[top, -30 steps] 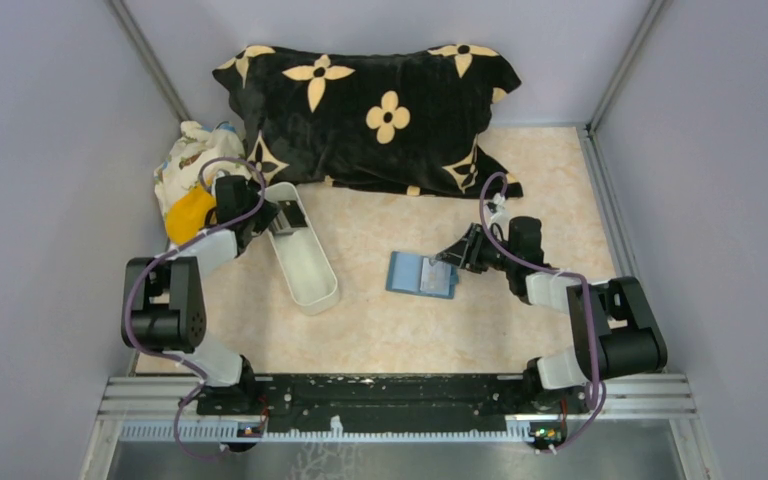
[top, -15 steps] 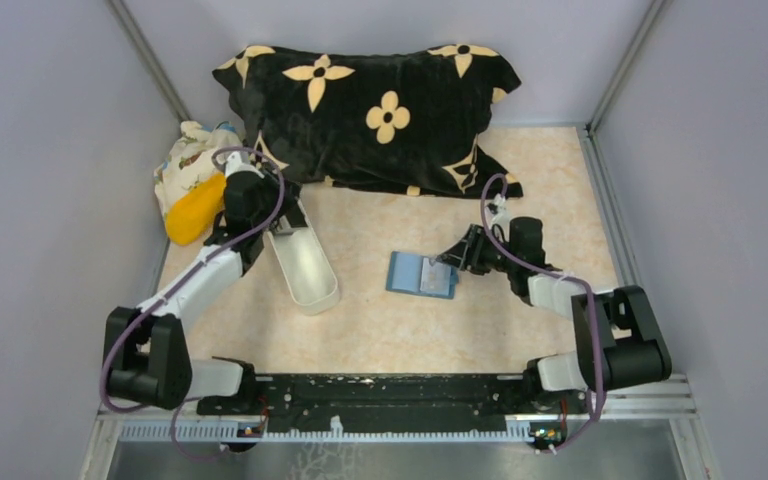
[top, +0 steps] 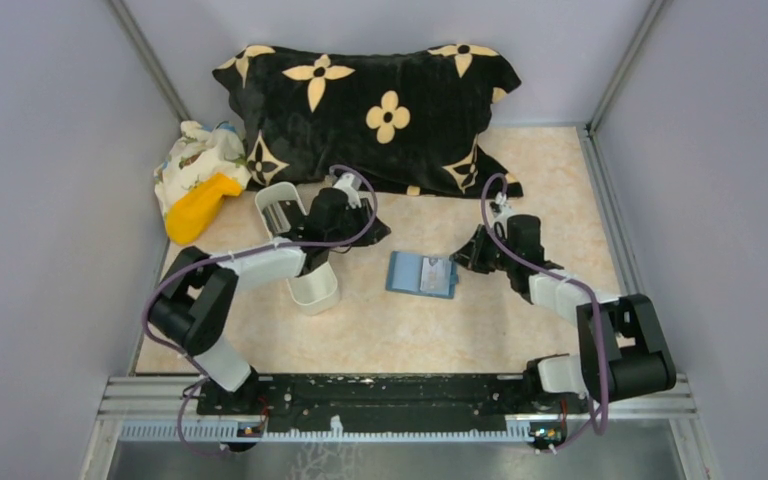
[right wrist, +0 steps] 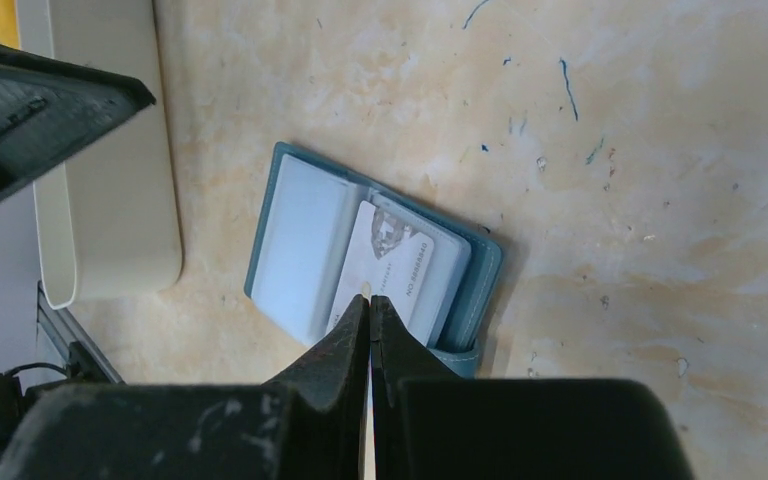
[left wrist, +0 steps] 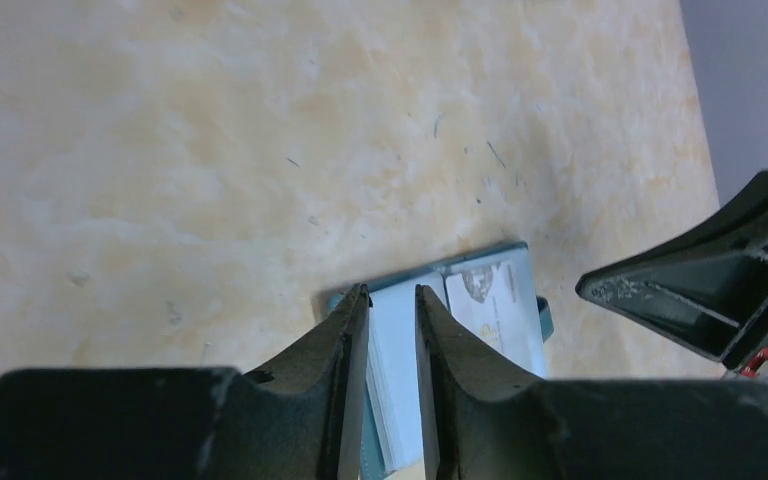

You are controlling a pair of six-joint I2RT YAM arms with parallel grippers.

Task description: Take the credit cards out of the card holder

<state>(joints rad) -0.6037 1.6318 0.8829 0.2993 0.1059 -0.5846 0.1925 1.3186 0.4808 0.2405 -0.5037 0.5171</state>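
Card holder (right wrist: pixel 295 240) open, silvery card (right wrist: pixel 400 262) in one half. Right gripper (right wrist: pixel 368 300) jaws pressed together (tips at card edge). Left gripper (left wrist: pixel 391 295) jaws narrowly apart, empty, near holder.

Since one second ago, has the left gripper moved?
Yes. The left gripper has swung right, from beside the yellow object across the white tray, and now sits close to the card holder, left of it.

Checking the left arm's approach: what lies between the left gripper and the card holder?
Nothing: in the top view only bare table separates the left gripper from the card holder.
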